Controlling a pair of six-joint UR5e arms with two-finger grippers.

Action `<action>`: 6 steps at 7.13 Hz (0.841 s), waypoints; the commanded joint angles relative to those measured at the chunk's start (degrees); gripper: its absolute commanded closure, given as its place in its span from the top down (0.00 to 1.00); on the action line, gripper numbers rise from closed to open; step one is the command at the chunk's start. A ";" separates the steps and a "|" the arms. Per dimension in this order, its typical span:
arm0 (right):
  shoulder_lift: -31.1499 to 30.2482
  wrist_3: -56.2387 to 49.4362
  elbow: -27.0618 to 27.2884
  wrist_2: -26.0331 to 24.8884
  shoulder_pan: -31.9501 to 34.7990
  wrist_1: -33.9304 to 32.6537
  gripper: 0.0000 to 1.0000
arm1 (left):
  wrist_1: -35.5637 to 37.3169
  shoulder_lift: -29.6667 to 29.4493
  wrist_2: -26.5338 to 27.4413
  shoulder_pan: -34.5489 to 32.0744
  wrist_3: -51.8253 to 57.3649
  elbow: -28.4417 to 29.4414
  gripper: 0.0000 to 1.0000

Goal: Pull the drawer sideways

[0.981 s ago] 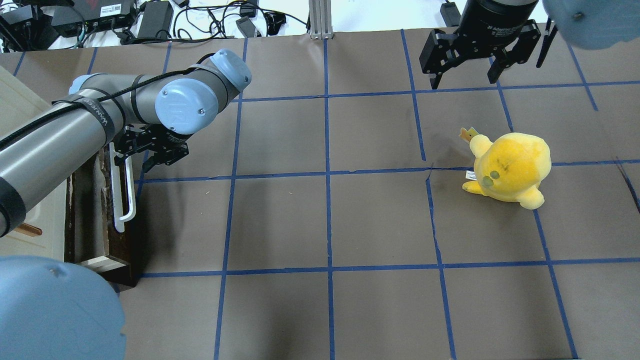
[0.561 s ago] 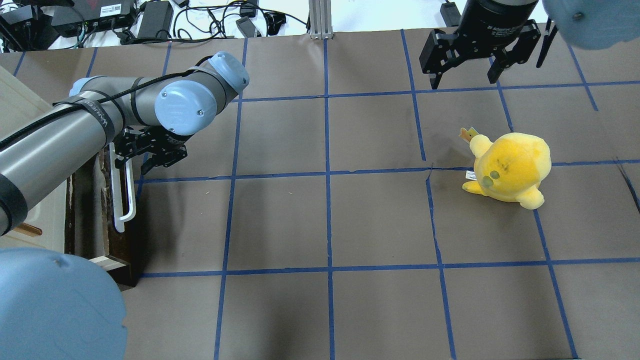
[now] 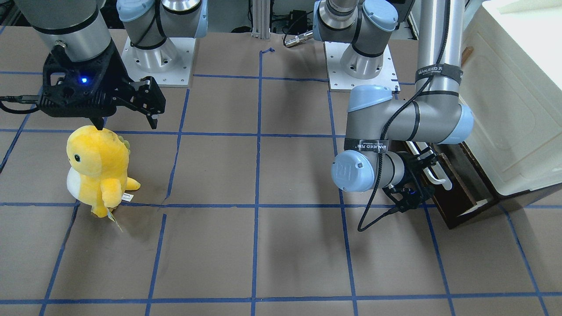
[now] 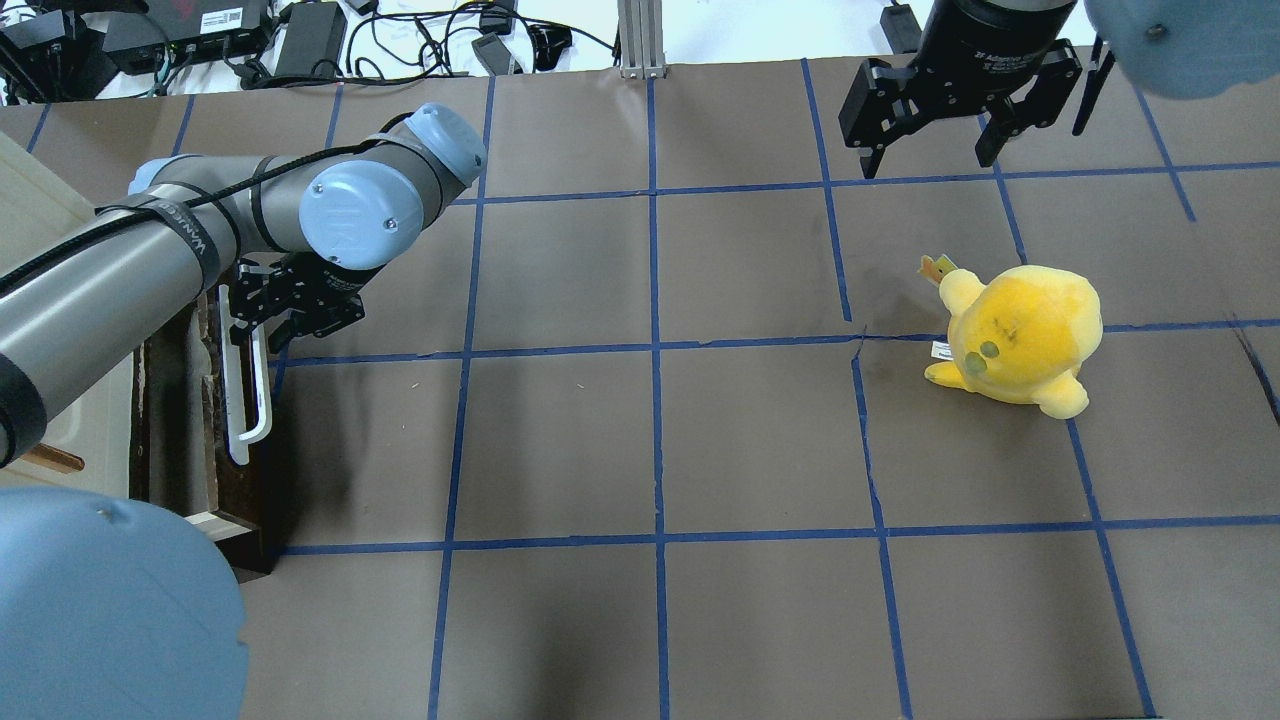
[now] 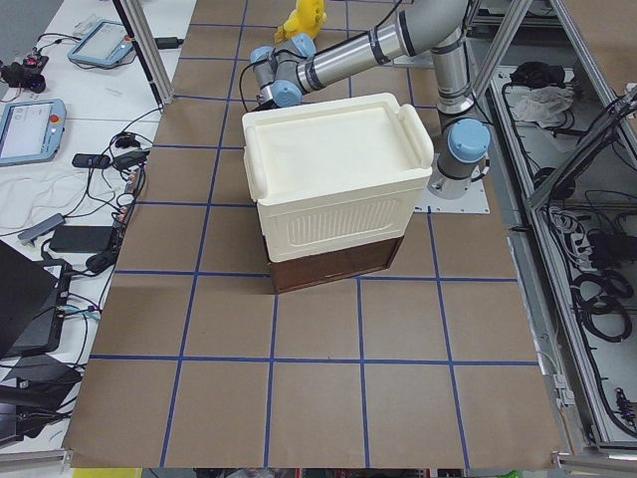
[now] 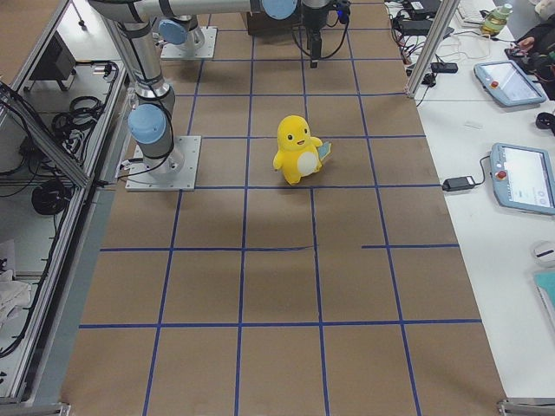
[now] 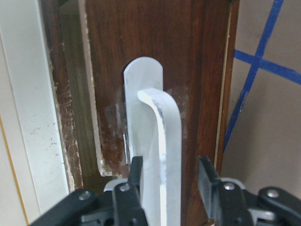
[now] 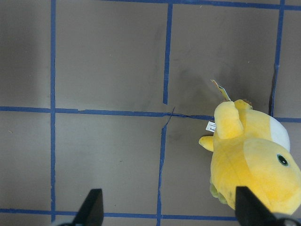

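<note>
Left gripper [image 7: 169, 167] at the drawer [image 7: 200, 66] front: straddles the white bar handle [image 7: 162, 108], jaws apart, with a small gap on one side, so not clamped. Drawer at the bottom of the white cabinet [image 5: 328, 169], standing partly out of it. Right gripper [image 4: 927, 165] spread wide and empty, hovering above the table [image 4: 650, 450] near the yellow plush toy [image 4: 1020, 330], well apart from the drawer.
</note>
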 commanded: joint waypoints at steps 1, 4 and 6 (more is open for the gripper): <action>0.00 0.00 0.00 0.07 0.00 0.00 1.00 | -0.01 -0.08 -0.38 0.11 -0.09 0.07 0.41; 0.00 0.00 0.00 -0.02 0.00 0.00 1.00 | 0.08 -0.08 -1.26 0.11 0.00 0.07 0.33; 0.00 0.00 0.00 0.07 0.00 0.00 1.00 | 0.08 0.19 -1.35 0.11 0.00 0.34 0.06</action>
